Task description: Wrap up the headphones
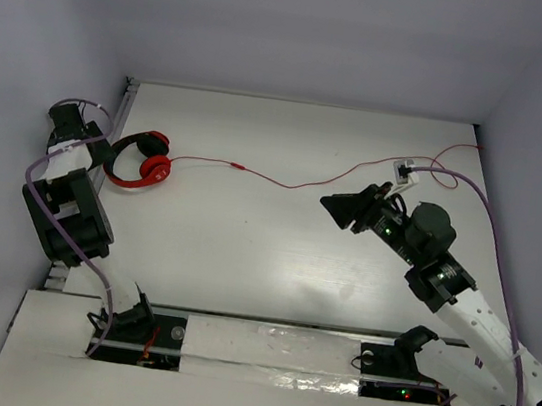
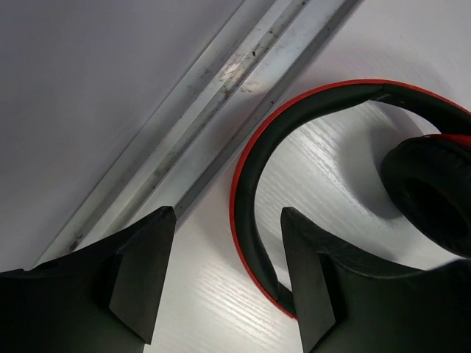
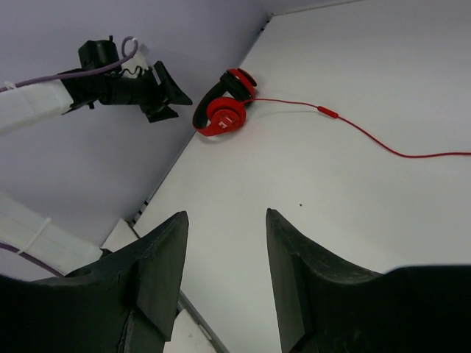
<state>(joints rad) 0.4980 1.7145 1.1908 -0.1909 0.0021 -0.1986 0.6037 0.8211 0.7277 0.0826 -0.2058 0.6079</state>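
Your left claw (image 2: 227, 215) is wide open, hovering right at the headband of the headphones (image 1: 139, 159). They sit at the surface's (image 1: 241, 270) far-left edge, tight against the metal rail (image 2: 213, 95). The red cable (image 1: 274, 179) trails right across open surface, past your right claw (image 1: 337, 204), which is also open and empty.

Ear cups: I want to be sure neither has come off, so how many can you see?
2, both at the left of the top view. One ear cup lies nearer the arms, and the other lies just beyond it. None seems hidden.
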